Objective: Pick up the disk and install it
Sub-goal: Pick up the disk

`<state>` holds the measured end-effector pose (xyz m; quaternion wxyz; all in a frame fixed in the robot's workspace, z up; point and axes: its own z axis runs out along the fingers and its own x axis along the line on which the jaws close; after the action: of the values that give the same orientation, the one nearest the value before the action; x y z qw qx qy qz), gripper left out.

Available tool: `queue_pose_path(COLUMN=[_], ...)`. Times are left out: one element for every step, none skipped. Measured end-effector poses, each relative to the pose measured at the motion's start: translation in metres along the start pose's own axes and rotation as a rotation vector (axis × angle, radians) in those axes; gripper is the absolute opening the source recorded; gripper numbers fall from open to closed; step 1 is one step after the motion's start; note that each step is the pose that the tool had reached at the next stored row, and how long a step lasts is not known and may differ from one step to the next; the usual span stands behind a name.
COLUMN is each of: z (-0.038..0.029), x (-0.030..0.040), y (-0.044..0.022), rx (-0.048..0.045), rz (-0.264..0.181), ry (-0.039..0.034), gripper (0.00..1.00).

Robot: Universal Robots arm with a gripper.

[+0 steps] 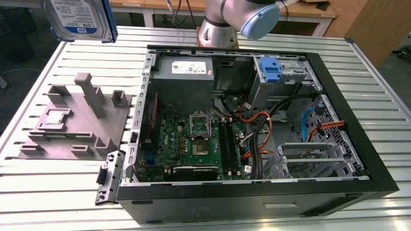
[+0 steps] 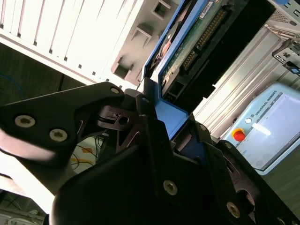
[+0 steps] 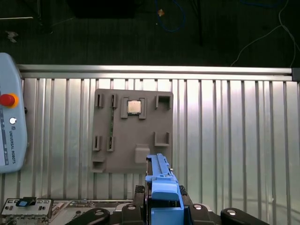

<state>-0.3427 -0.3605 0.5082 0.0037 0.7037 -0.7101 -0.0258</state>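
Black two-finger tool [image 2: 171,119] is clamped tight on the flat silver-grey, blue-railed disk [image 2: 187,42]. Its fingers [image 2: 147,122] pinch one end by the bright blue plastic frame, and the green circuit board side shows in the second wrist view.

In the exterior view the disk [image 1: 77,17] hangs up in the air at the far corner on that view's left. White-and-blue label faces the cam, and it's well apart from the open black pc case [image 1: 257,202].

First wrist view looks down along the disk [image 3: 161,183]: its blue end is over the near edge of the flat grey plastic fixture plate [image 3: 133,131]. A small square grey chip [image 3: 134,107] sits in one of the plate's pockets.

Plate and case both lie on the ribbed silver metal table [image 1: 57,187], w/ the plate just beside the case on the exterior view's left. Inside the case there's a green mobo [image 1: 192,139] and a narrow upright blue latch [image 1: 272,70] toward the far side.

Pale grey teach pendant w/ a red button [image 3: 9,126] is off to one side of the plate.
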Motion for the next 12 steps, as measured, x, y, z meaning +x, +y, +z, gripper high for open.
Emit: queue_pose_path(z=[0.0, 0.0, -0.0001, -0.0001, -0.0001, -0.0001, -0.0001, -0.0001, -0.0002, -0.0001, -0.0001, -0.0001], x=[0.0016, 0.0039, 0.0064, 0.0078, 0.008, 0.008, 0.008, 0.008, 0.0081, 0.0081, 0.0081, 0.0081], y=[0.0, 0.0, 0.0, 0.0, 0.0, 0.0, 0.0, 0.0, -0.0001, 0.0, 0.0, 0.0], rx=[0.0001, 0.0002, 0.0, 0.0002, 0.0001, 0.0002, 0.0002, 0.0001, 0.0, 0.0001, 0.0001, 0.0001], rz=[0.0, 0.0, 0.0, 0.0, 0.0, 0.0, 0.0, 0.0, 0.0, 0.0, 0.0, 0.0], ry=[0.0, 0.0, 0.0001, 0.0, -0.0001, -0.0001, -0.0001, 0.0, 0.0, 0.0, 0.0, 0.0], gripper=[0.37, 0.37, 0.37, 0.37, 0.37, 0.37, 0.37, 0.37, 0.37, 0.37, 0.37, 0.37])
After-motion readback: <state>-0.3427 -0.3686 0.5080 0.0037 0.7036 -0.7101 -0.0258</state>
